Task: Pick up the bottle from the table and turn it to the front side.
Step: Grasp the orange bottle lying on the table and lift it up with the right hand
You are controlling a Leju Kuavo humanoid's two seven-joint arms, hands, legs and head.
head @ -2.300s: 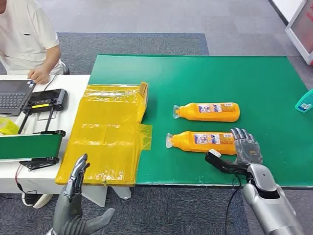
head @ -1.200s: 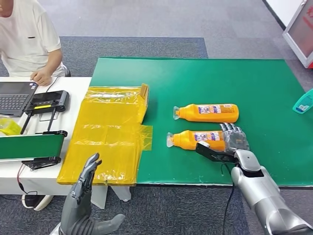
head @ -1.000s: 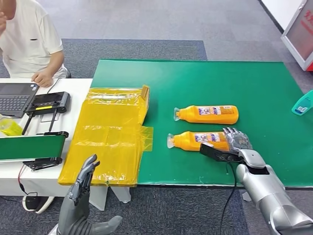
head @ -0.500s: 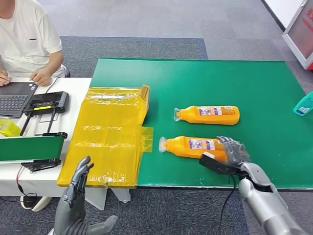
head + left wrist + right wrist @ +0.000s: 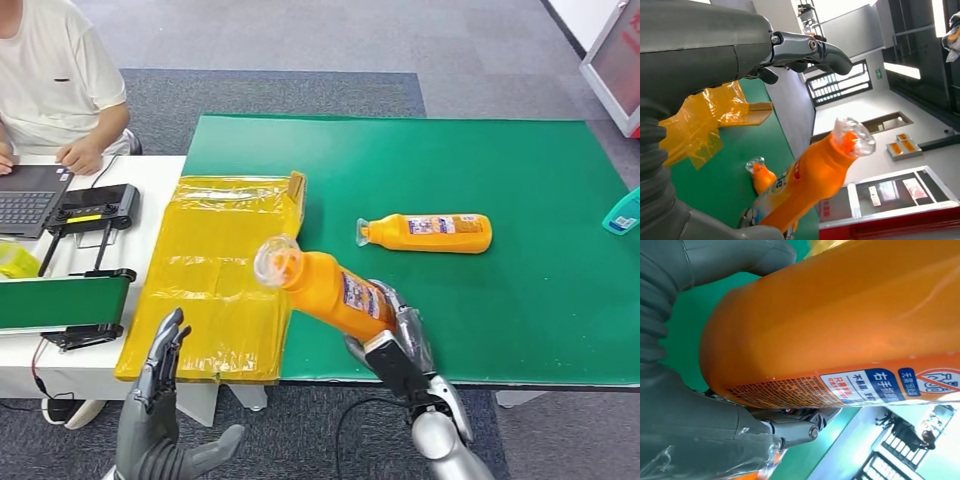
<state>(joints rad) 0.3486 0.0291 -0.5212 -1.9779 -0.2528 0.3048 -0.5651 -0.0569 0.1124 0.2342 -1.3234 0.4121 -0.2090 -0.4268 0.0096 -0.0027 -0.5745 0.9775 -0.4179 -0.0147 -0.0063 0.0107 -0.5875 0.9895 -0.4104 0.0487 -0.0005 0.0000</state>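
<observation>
At the far left a person (image 5: pixel 53 80) sits at a white desk (image 5: pixel 155 185) with a laptop (image 5: pixel 26 195), well apart from our work. Near us on the left, our left hand (image 5: pixel 155 405) hangs below the surface edge with its fingers spread and nothing in it; we judge it is held there ready to receive or steady the bottle if the turn needs a second grip. Just beyond it a sheet of yellow plastic (image 5: pixel 219 270) drapes over the left end of the green surface (image 5: pixel 468 160).

Moving right, the orange bottle (image 5: pixel 328 288) is off the surface, tilted, its clear cap aimed up and left over the yellow plastic. Our right hand (image 5: pixel 392 340) holds it wrapped around the base end, which leaves the label band free to rotate into view. In the right wrist view the fine-print label faces the hand, so we judge the turn to the front side is not yet done.

Farther right and farther away, a second orange bottle (image 5: pixel 426 232) lies on its side on the green surface, cap pointing left, untouched
</observation>
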